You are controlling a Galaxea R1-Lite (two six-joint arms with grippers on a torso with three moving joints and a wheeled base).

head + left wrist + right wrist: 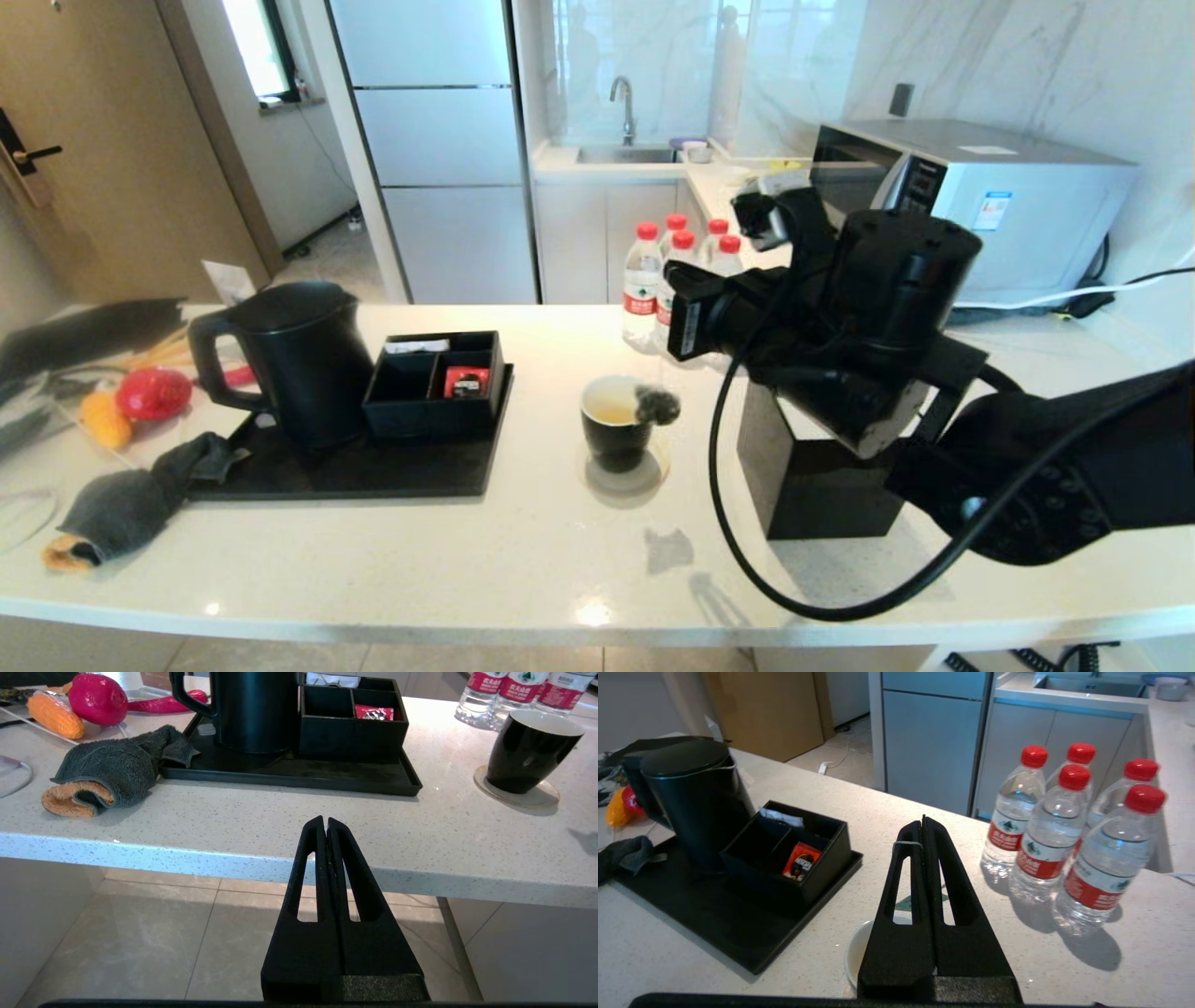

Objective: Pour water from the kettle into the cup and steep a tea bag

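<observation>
Red-capped water bottles (674, 271) cluster far on the counter (467, 551); a grey towel (140, 499) lies left beside the black tray (373, 471).

Kettle (254, 711): lid and upper body cut off by the left wrist view's edge.
Cup (859, 952): in the right wrist view mostly hidden behind the right gripper (923, 822).
Tea bag (657, 404): blurred grey clump at the cup's rim; string too thin to trace.
Tissue box (817, 481): top hidden by the right arm.

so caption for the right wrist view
Shut right gripper holding tea bag string above the cup, beside kettle and water bottles.
</observation>
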